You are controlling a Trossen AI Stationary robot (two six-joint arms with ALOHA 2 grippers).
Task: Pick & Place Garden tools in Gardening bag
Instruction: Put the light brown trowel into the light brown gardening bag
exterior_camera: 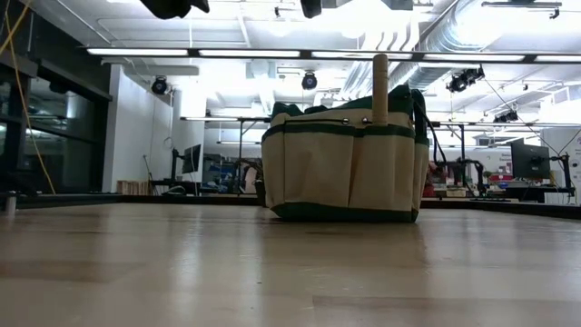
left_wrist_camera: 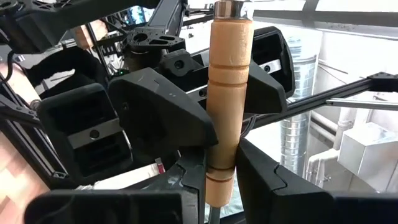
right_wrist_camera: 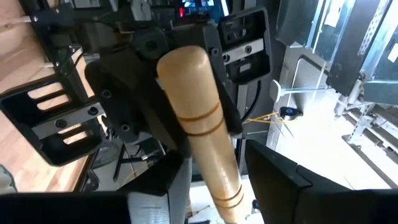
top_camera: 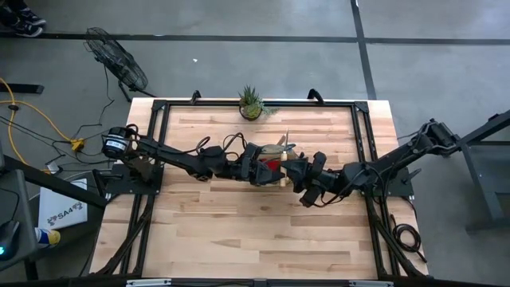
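Observation:
The tan gardening bag with green trim (exterior_camera: 345, 168) stands on the table's far middle, and a wooden handle (exterior_camera: 379, 86) sticks up out of it. In the high view the bag (top_camera: 277, 153) lies under both grippers, with something red (top_camera: 272, 164) in it. My left gripper (top_camera: 268, 171) and right gripper (top_camera: 290, 174) meet above it. Only my left is shut on one wooden-handled tool (left_wrist_camera: 227, 81), which also shows in the right wrist view (right_wrist_camera: 199, 118). Its metal collar (left_wrist_camera: 229, 7) shows; its head is out of view. My left gripper pinches the wooden handle between its two fingers near the grooved free end (left_wrist_camera: 219, 168). The fingers lie across the handle. The tool is lifted clear, above the bag. My right gripper, part open, has the same handle farther along (right_wrist_camera: 217, 177), between its two fingers, which lie across it. The handle's rounded free end (right_wrist_camera: 181, 62) points away past the fingers, toward the table's near edge.
A spiky green potted plant (top_camera: 250, 103) stands at the table's far edge, behind the bag. Bare wooden tabletop (top_camera: 255, 231) lies toward the near edge. A fan (top_camera: 117, 57) and cables lie on the floor beyond the table's far left corner.

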